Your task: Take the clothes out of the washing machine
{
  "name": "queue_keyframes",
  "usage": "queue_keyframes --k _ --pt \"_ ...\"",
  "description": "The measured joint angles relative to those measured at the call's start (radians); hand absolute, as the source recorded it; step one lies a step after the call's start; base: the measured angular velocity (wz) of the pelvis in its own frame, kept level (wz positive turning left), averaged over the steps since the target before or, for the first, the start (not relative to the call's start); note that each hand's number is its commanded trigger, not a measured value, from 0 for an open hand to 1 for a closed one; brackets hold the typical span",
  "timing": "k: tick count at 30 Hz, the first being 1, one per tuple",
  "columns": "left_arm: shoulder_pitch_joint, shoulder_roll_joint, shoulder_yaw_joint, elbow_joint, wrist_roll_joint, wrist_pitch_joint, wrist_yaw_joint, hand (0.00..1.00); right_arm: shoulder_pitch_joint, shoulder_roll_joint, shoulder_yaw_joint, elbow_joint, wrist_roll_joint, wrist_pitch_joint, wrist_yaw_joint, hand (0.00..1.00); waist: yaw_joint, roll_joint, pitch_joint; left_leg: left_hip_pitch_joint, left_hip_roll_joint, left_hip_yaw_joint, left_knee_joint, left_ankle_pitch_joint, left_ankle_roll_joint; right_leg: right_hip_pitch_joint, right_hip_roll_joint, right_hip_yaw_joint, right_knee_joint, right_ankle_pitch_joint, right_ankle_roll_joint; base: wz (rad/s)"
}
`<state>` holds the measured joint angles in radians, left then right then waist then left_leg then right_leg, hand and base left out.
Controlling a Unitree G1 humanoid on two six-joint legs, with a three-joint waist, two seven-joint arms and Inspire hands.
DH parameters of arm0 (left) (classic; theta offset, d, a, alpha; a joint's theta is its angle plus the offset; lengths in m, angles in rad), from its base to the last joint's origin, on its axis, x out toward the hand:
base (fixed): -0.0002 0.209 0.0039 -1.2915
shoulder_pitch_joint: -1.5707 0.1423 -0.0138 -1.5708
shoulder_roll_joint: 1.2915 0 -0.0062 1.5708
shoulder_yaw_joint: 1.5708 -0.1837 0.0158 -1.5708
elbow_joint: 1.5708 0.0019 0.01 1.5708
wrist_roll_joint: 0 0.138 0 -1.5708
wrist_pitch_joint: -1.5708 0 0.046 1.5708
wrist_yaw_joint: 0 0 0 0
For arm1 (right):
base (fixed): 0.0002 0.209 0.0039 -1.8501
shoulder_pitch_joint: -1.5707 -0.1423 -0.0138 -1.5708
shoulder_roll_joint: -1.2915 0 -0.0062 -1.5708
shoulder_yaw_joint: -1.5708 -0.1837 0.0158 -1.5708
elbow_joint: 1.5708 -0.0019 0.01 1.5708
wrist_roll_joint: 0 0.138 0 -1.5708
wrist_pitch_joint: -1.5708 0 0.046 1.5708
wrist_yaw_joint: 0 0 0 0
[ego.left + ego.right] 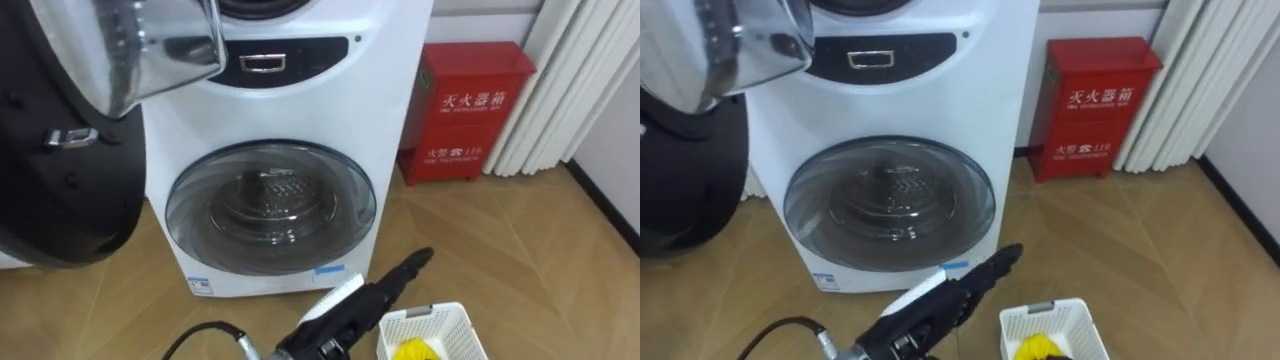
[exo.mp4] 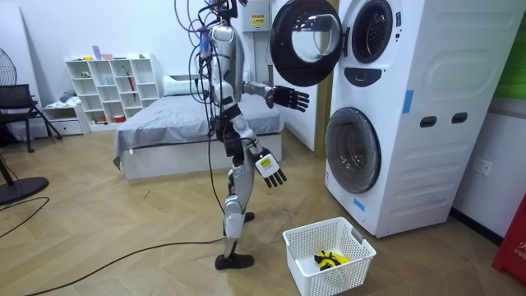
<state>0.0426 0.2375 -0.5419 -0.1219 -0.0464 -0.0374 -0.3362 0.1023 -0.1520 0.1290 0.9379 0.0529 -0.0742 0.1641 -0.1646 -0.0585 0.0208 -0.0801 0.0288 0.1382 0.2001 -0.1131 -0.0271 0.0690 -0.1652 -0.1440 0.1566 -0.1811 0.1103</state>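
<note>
A robot faces a white stacked washing machine [image 2: 411, 123], its round black glass-bowled upper door [image 2: 304, 41] open, with a white slatted plastic basket [image 2: 306, 267] near its feet. The left hand [image 2: 292, 99], fingers spread and empty, hovers at that door's lower edge, nearer the dark upper drum mouth [image 2: 371, 31] ahead and higher; the right hand [image 2: 271, 170] hangs low, fingers loose and empty. A crumpled yellow garment [image 2: 327, 259] lies in the basket; the drum's contents cannot be seen.

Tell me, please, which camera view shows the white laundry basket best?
The room view: the whole basket stands on the floor by the washing machine, a yellow item inside. Both eye views cut it off at their bottom edge; its upper part and some yellow show.
</note>
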Motion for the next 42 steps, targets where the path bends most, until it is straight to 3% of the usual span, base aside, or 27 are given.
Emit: queue_keyframes --k 3,5,7,11,13,14,16,18,19,21,25,28,31,35,37,42 --pt "-0.007 -0.012 -0.016 0.026 0.013 0.0 -0.008 0.0 0.0 -0.002 0.012 0.0 0.003 0.001 0.002 0.0 -0.004 0.011 0.0051 0.0 0.001 0.003 -0.001 -0.002 -0.001 -0.002 0.0 -0.001 0.0 0.0 0.0 -0.03" --pt "-0.015 -0.026 -0.015 0.064 0.013 0.0 -0.008 0.0 -0.002 -0.002 0.014 0.0 0.003 0.003 0.004 0.0 -0.006 0.02 0.0014 0.0 0.001 0.003 -0.001 -0.002 -0.001 -0.002 0.0 -0.013 -0.001 0.0 0.0 0.0" --pt "-0.029 -0.037 -0.011 0.152 0.012 -0.003 -0.004 0.0 -0.005 -0.003 0.014 -0.003 0.005 0.005 0.009 0.0 -0.005 0.028 -0.0027 0.002 0.002 0.001 -0.002 -0.002 -0.001 -0.001 0.0 -0.033 0.0 0.0 0.0 0.0" --pt "-0.023 -0.044 0.018 0.374 -0.003 -0.021 0.026 0.0 0.007 -0.003 0.005 -0.007 0.011 0.005 0.001 0.0 0.011 0.025 -0.0015 0.024 0.003 0.009 -0.013 -0.002 -0.001 0.013 0.0 -0.025 -0.001 0.0 0.0 -0.08" --pt "-0.009 -0.062 0.098 0.602 -0.003 -0.039 0.077 0.0 0.018 -0.002 -0.009 -0.001 0.018 0.01 -0.003 0.0 0.036 0.017 -0.0019 0.051 0.005 0.028 -0.024 -0.004 -0.004 0.023 0.0 -0.023 -0.003 0.0 0.0 -0.25" --pt "-0.008 -0.065 0.122 0.663 -0.003 -0.042 0.095 0.0 0.019 -0.002 -0.016 0.002 0.018 0.01 -0.004 0.0 0.036 0.015 -0.0019 0.054 0.005 0.028 -0.025 -0.004 -0.004 0.026 0.0 -0.025 -0.002 0.0 0.0 -0.11" --pt "0.002 -0.071 0.253 0.897 -0.012 -0.052 0.166 0.0 0.026 0.001 -0.054 0.011 0.019 0.01 -0.013 0.0 0.041 0.003 -0.0094 0.057 0.006 0.027 -0.026 -0.005 -0.006 0.029 0.001 -0.027 -0.005 0.0 0.0 0.0" --pt "0.005 -0.058 0.335 1.024 -0.086 -0.057 0.211 0.0 0.033 0.002 -0.076 0.039 0.045 0.01 -0.025 0.0 0.063 -0.006 -0.0154 0.061 0.01 0.031 -0.026 -0.007 -0.008 0.03 0.004 -0.027 -0.005 0.001 -0.001 -0.1" --pt "0.006 -0.053 0.386 1.102 -0.153 -0.064 0.242 0.0 0.036 0.0 -0.081 0.061 0.061 0.01 -0.041 0.0 0.086 -0.007 -0.015 0.076 0.014 0.042 -0.028 -0.011 -0.01 0.035 0.005 -0.027 -0.004 0.002 -0.003 -0.22" --pt "0.018 -0.049 0.47 1.164 -0.231 -0.065 0.289 0.0 0.044 0.0 -0.1 0.07 0.062 0.01 -0.053 0.0 0.099 -0.002 -0.0152 0.087 0.017 0.049 -0.027 -0.017 -0.012 0.043 0.006 -0.029 -0.005 0.002 -0.003 -0.15" --pt "0.005 -0.058 0.682 1.164 -0.414 -0.089 0.411 0.0 0.044 0.002 -0.18 0.07 0.052 0.005 -0.054 0.0 0.127 0.025 -0.0097 0.111 0.02 0.052 -0.031 -0.019 -0.014 0.063 0.008 -0.026 -0.004 0.002 -0.003 -0.03" --pt "-0.008 -0.055 0.766 1.085 -0.509 -0.097 0.504 0.0 0.043 -0.001 -0.195 0.055 0.009 -0.002 -0.063 0.0 0.129 0.046 -0.0146 0.112 0.021 0.052 -0.031 -0.019 -0.014 0.063 0.009 -0.029 -0.004 0.002 -0.003 -0.02" --pt "-0.044 -0.051 0.831 0.979 -0.507 -0.1 0.594 0.0 0.059 -0.001 -0.202 0.044 -0.023 -0.002 -0.065 0.0 0.139 0.055 -0.0189 0.11 0.021 0.047 -0.029 -0.019 -0.014 0.066 0.009 -0.035 -0.005 0.002 -0.003 0.03" --pt "-0.069 -0.042 0.855 0.777 -0.505 -0.133 0.705 0.0 0.082 0.005 -0.211 0.009 -0.032 -0.006 -0.081 0.0 0.149 0.055 -0.019 0.107 0.021 0.044 -0.029 -0.019 -0.014 0.065 0.008 -0.059 -0.005 0.002 -0.003 0.03" --pt "-0.073 -0.037 0.856 0.623 -0.467 -0.136 0.78 0.0 0.1 0.006 -0.212 -0.022 -0.033 -0.007 -0.083 0.0 0.15 0.056 -0.0193 0.107 0.021 0.042 -0.03 -0.02 -0.015 0.064 0.009 -0.06 -0.005 0.002 -0.003 0.0" --pt "-0.075 -0.032 0.858 0.367 -0.414 -0.146 0.884 0.0 0.129 0.022 -0.239 -0.062 -0.057 -0.006 -0.09 0.0 0.147 0.058 -0.0206 0.107 0.021 0.039 -0.034 -0.02 -0.015 0.063 0.009 -0.064 -0.005 0.002 -0.003 0.0"
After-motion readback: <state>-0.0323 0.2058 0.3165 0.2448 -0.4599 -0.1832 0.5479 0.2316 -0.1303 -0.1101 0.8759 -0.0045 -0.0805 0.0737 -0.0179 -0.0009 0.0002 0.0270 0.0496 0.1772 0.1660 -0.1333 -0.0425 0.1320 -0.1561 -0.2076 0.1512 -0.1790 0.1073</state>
